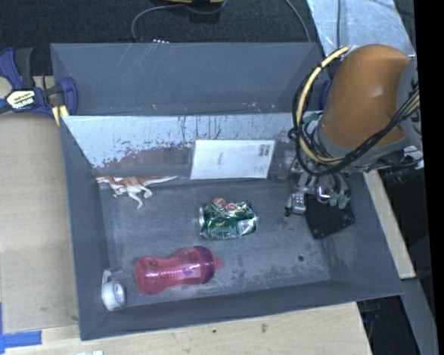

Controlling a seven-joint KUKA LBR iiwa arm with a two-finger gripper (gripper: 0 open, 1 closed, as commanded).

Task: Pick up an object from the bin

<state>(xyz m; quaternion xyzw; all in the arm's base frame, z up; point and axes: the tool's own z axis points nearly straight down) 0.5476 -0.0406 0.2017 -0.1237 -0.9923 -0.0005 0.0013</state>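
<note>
**Pincer.** The gripper hangs low over the right end of the grey bin, under the arm's orange cover and its looped cables. Whether it is spread or pressed together cannot be told, nor whether it touches or holds anything.

**Task's thing.** Nearest to the gripper is a black flat-sided object. It lies on the bin floor just beside the gripper, on its right, and close to the right wall. Contact between the 2 cannot be told.

**Bin contents, left to right.**
1. A white cap sits in the front-left corner, at the left end of the bottle.
2. A tan toy dinosaur lies on its side at the foot of the back wall, on the left.
3. A pink translucent bottle lies on its side along the front wall.
4. A white card leans against the back wall, its right edge near the gripper.
5. A crushed green can lies at mid-floor, apart from the card, the bottle and the gripper.

**In the way.** The right wall stands close behind the black object.
</note>
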